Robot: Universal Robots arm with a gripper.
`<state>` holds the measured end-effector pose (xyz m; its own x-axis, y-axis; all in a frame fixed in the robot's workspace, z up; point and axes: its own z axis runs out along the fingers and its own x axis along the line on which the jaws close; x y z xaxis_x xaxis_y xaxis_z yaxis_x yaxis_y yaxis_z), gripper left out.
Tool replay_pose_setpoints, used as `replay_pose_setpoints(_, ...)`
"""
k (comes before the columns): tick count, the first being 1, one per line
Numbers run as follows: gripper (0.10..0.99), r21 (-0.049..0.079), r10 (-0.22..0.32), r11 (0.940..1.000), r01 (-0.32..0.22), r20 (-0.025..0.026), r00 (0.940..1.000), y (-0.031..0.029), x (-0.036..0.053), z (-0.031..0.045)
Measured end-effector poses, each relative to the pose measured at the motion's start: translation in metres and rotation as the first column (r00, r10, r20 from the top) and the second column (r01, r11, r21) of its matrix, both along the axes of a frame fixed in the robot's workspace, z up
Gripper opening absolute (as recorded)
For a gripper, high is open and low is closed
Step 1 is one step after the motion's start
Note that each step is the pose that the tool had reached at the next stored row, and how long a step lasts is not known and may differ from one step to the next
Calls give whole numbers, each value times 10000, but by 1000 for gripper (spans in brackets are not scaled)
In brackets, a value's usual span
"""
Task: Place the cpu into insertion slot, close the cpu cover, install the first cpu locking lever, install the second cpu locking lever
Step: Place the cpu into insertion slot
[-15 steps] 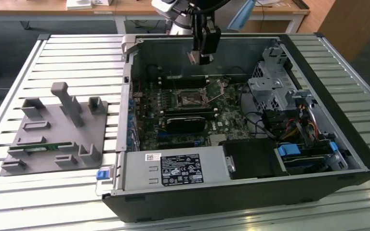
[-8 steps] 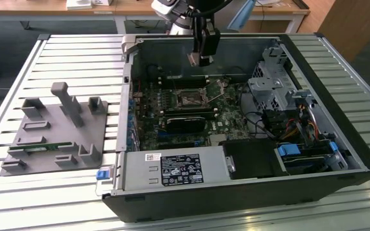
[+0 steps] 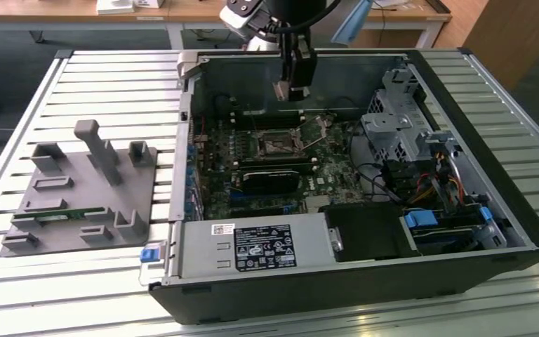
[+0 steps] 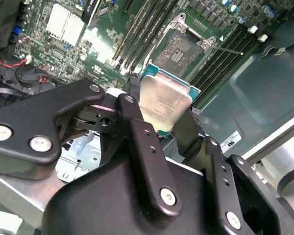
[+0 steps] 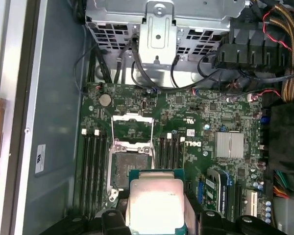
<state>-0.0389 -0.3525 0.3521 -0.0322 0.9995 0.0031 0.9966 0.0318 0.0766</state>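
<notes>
My gripper (image 4: 162,108) is shut on the cpu (image 4: 165,100), a flat square chip with a silver-grey top and a green rim, held by two opposite edges. In the exterior view the gripper (image 3: 291,90) hangs inside the open computer case, above the motherboard and slightly behind the insertion slot (image 3: 274,144). In the first wrist view the cpu (image 5: 154,204) partly overlaps the edge of the silver-framed insertion slot (image 5: 129,164), whose dark centre is bare. The cpu cover (image 5: 132,119), a thin silvery frame, stands swung open at the slot's far side. A thin lever rod (image 4: 229,49) sticks out beside the slot (image 4: 179,51).
Long black memory slots (image 5: 94,169) flank the socket. A black card (image 3: 271,177) lies just in front of it. A silver drive cage (image 3: 396,133) and cable bundles fill the exterior view's right, and a power supply (image 3: 250,247) sits at the front. A grey fixture (image 3: 82,189) stands outside on the slatted table.
</notes>
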Motion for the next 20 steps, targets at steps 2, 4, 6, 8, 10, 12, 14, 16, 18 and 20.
replay_pose_setpoints(2, 525, 1, -80, 10000, 80, 0, 10000, 2, 0, -21)
replay_pose_setpoints(4, 525, 1, -124, 9999, 124, 1, 9999, 2, 0, -41)
replay_pose_setpoints(6, 525, 1, -142, 9999, 142, 0, 9999, 2, 0, -61)
replay_pose_setpoints(8, 525, 1, -154, 9999, 154, 0, 9999, 3, 0, -78)
replay_pose_setpoints(10, 525, 1, -160, 9999, 160, 0, 9999, 3, 0, -94)
replay_pose_setpoints(12, 525, 1, -161, 9999, 161, 0, 9999, 3, 0, -113)
replay_pose_setpoints(14, 525, 1, -161, 9999, 161, 0, 9999, 2, 0, -134)
replay_pose_setpoints(16, 525, 1, -161, 9999, 161, 1, 9999, 3, 0, -154)
replay_pose_setpoints(18, 525, 1, -161, 9999, 161, 0, 9999, 3, 0, -177)
replay_pose_setpoints(20, 525, 0, -161, 9999, 161, 0, 9999, 2, 0, -199)
